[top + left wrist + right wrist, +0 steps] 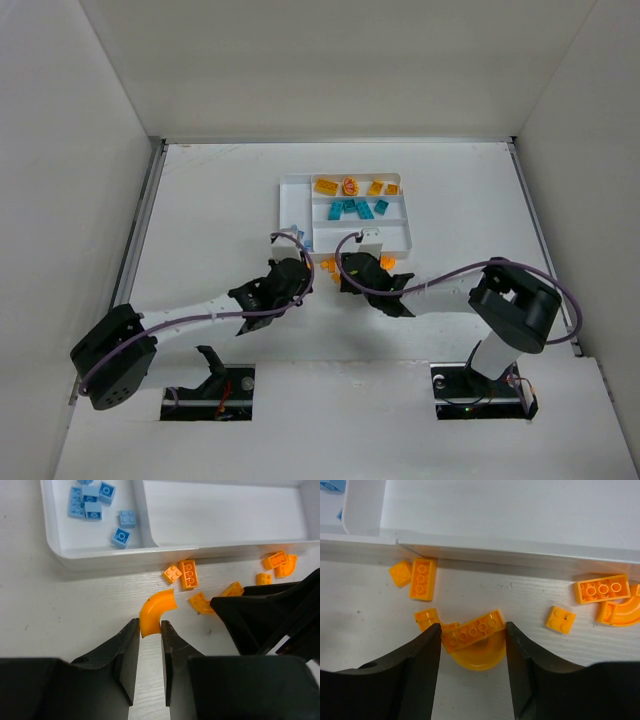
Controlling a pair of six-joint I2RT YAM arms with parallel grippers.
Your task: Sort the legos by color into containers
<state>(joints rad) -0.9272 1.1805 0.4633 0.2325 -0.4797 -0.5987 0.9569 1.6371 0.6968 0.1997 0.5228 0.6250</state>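
Orange legos (422, 578) crowd the right hand (473, 626) beside the tray (520, 555).

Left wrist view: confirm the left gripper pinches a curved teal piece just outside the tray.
Wrong colour: the curved piece the left gripper pinches just outside the tray is orange, not teal. The left wrist view shows it.
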